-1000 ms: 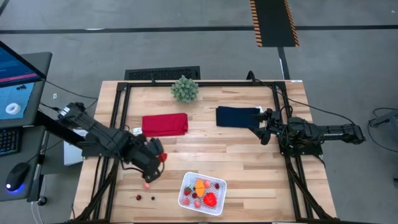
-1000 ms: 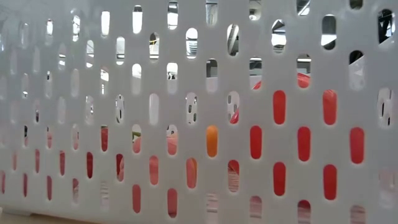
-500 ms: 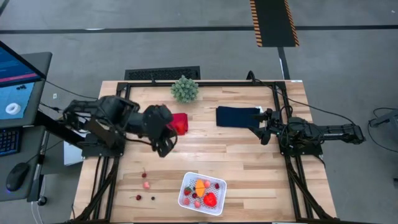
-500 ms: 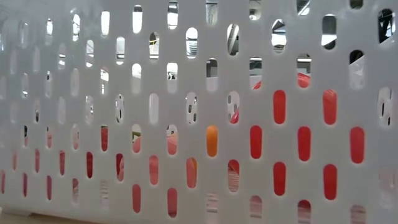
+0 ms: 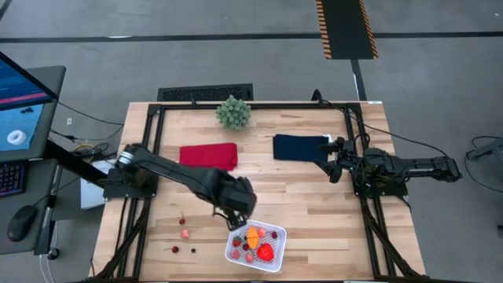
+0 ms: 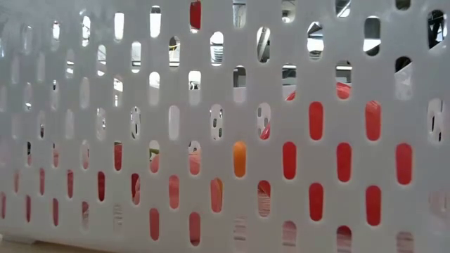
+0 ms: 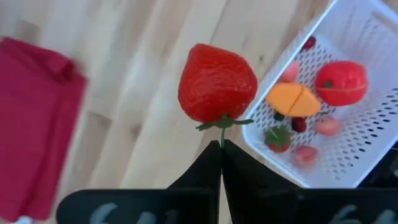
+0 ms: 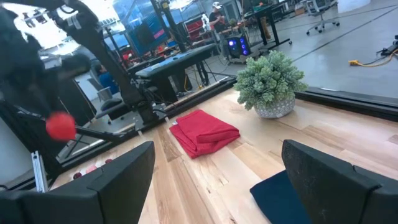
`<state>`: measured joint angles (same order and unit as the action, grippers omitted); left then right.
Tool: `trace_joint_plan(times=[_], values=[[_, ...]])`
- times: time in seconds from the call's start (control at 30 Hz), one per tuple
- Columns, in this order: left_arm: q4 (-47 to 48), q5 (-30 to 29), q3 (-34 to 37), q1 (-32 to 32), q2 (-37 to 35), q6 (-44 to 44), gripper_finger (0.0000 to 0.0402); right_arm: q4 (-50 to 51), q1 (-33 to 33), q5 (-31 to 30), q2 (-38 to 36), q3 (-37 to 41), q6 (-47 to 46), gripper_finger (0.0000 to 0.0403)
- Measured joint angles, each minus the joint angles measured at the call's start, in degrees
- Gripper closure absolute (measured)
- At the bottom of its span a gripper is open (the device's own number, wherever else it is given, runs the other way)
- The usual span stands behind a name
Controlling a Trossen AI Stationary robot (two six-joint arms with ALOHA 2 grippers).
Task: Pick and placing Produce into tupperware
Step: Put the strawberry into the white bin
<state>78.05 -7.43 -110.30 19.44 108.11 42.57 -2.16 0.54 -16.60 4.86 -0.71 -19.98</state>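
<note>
My left gripper (image 7: pixel 221 148) hangs over the table just off the far-left corner of the white tupperware (image 5: pixel 280 233), shut on a red strawberry (image 7: pixel 217 84). The strawberry also shows in the right wrist view (image 8: pixel 60 126). Inside the tupperware (image 7: pixel 367 137) lie a red pepper-like piece (image 7: pixel 341 83), an orange piece (image 7: pixel 292 99), small strawberries and pinkish pieces. Several tiny fruits (image 5: pixel 185 233) rest on the table to its left. My right gripper (image 5: pixel 334 161) waits, open, by the navy cloth (image 5: pixel 300 147). My left gripper pinches the strawberry's thin green stem (image 7: pixel 221 127) between its two shut fingertips (image 7: pixel 199 174). The strawberry is lifted clear of the table and stands out beyond the fingertips, beside the tupperware's corner.
A folded red cloth (image 5: pixel 208 156) and the navy cloth lie on the far half of the table, with a bushy green plant (image 5: pixel 233 112) at the far edge. The tupperware's slotted wall (image 6: pixel 225 140) fills the low view. Bare wood lies between the cloths and the tupperware.
My left gripper has moved from the loose fruits at the near left, swung toward the red cloth, then come right and nearer to the tupperware's far-left corner, carrying the strawberry. A red spot has appeared through the wall's top slots in the low view.
</note>
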Motion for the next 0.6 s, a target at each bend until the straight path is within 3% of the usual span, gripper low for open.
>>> trace_joint_plan(times=[0.33, 0.6], values=[[-3.82, 10.87, 0.00, 4.15, 9.55, -0.61, 0.0401, 0.01, 0.00, 0.02, 0.00, 0.00, -0.01, 0.0029], [-8.25, 8.38, -0.14, 10.61, 10.20, -0.15, 0.0401, -0.01, 0.02, 0.02, 0.00, -0.02, 0.01, 0.0029]])
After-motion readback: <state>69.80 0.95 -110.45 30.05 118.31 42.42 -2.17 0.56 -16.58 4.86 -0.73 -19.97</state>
